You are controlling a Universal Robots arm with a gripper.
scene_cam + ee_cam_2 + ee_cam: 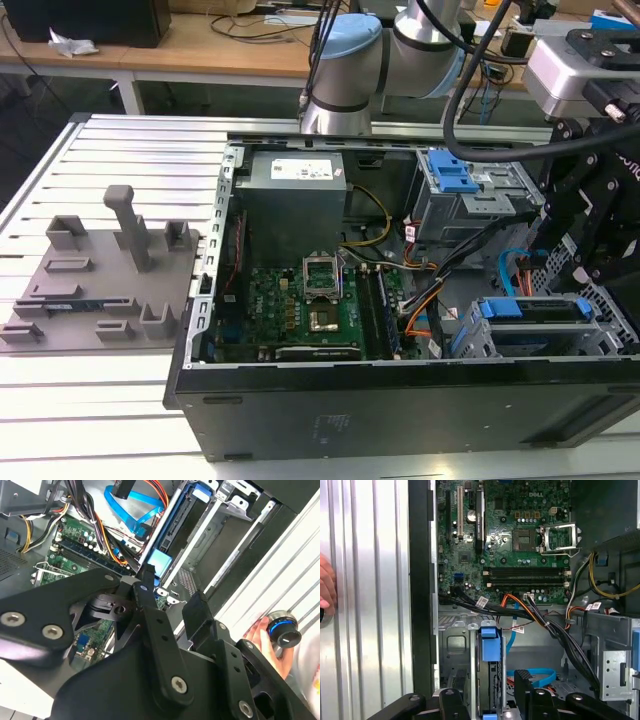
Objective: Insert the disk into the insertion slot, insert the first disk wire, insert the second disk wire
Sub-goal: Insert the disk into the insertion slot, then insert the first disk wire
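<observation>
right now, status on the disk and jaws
Gripper open, jaws empty, at the disk. Disk sitting in the slot. Blue cable lying beside it, a hand close by.

Slotted aluminium table (120, 150), long parallel ribs. Open black computer case (400, 405) lies flat on it. Grey moulded fixture tray (100, 285) sits just beside the case, on the exterior view's left. A hand (326, 587) is over the ribs near the case's outer wall.

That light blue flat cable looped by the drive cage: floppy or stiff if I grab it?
Probably floppy: the blue flat cable hangs in loose curves rather than a straight run. Being a flat ribbon, it likely bends flatwise but resists bending edgewise. It looks thin, so it is probably light.
</observation>
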